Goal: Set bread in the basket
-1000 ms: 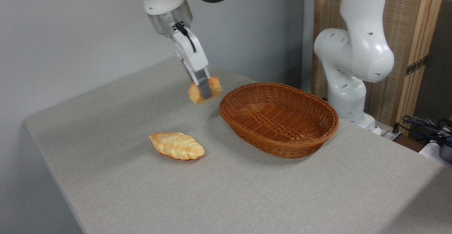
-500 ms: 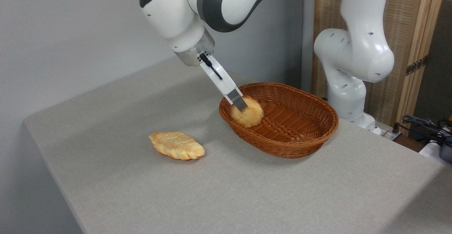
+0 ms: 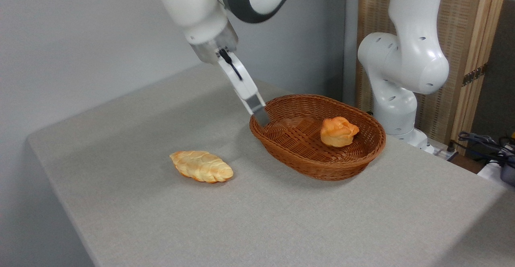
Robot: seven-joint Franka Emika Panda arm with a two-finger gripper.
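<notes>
A shallow oval basket (image 3: 362, 154) of reddish-brown woven wicker sits on the grey, cloth-covered counter (image 3: 257, 218), toward its far right part. Inside it, on the right half of the woven floor and close to the far rim, rests the bread (image 3: 338, 131): a small, roundish knotted bun, deep orange-golden with paler creases. The bun lies free, with nothing gripping it, and it is well apart from the gripper.

The gripper (image 3: 260, 116) of the white robot arm hangs at the basket's left end, its tips just over or at the near-left rim; whether they touch the wicker cannot be told. It slants down from upper left to lower right. It is seen edge-on, so only one grey fingertip (image 3: 259, 116) shows plainly, and the width of the gap between the fingers cannot be told. It holds nothing.

To the left of the basket, apart from it on the bare counter, lies a longer, paler, flat braided loaf (image 3: 201, 166) shaped like a leaf, its length running left to right.

Behind the basket's right end stands the white base column of the arm (image 3: 402, 65). A wooden screen with woven panels (image 3: 462, 37) rises behind it. Dark cables (image 3: 487, 144) lie at the far right edge.
</notes>
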